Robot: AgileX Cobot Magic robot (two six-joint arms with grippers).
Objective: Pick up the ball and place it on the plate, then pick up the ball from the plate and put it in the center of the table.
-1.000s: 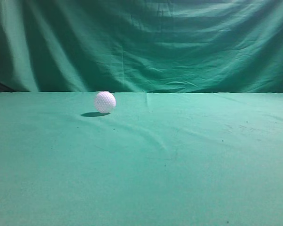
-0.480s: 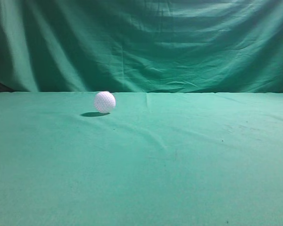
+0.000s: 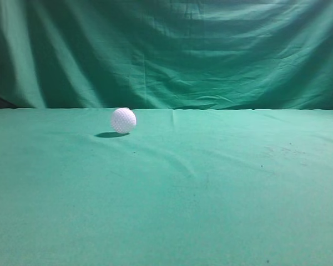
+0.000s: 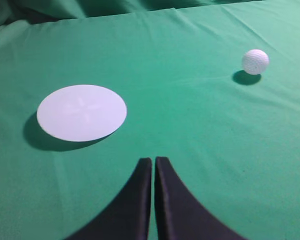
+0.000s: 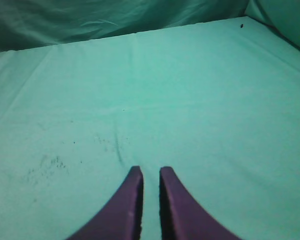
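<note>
Both grippers hung above the cloth with nothing between their fingers. Seen from its own wrist camera, the left gripper [image 4: 153,161] had its two dark fingers pressed together, only a hairline seam showing between the tips. The right gripper [image 5: 150,171] was drawn nearly together, a thin strip of cloth visible between its purple fingers.

After them, from largest to smallest: the table [image 3: 211,210], a wide flat surface under slightly wrinkled green cloth, filled the lower part of the exterior view, and the darker draped backdrop curtain [image 3: 211,55] rose behind it. A scatter of faint dark specks [image 5: 50,162] marked the cloth ahead of the right gripper. The plate [image 4: 82,112], a pale flat disc, lay on the table ahead and to the left of the left gripper, bare on top. The ball [image 3: 123,120], small, white and dimpled, sat on the cloth left of centre near the table's far edge, well apart from the plate and from both grippers, its shadow just beside it.
</note>
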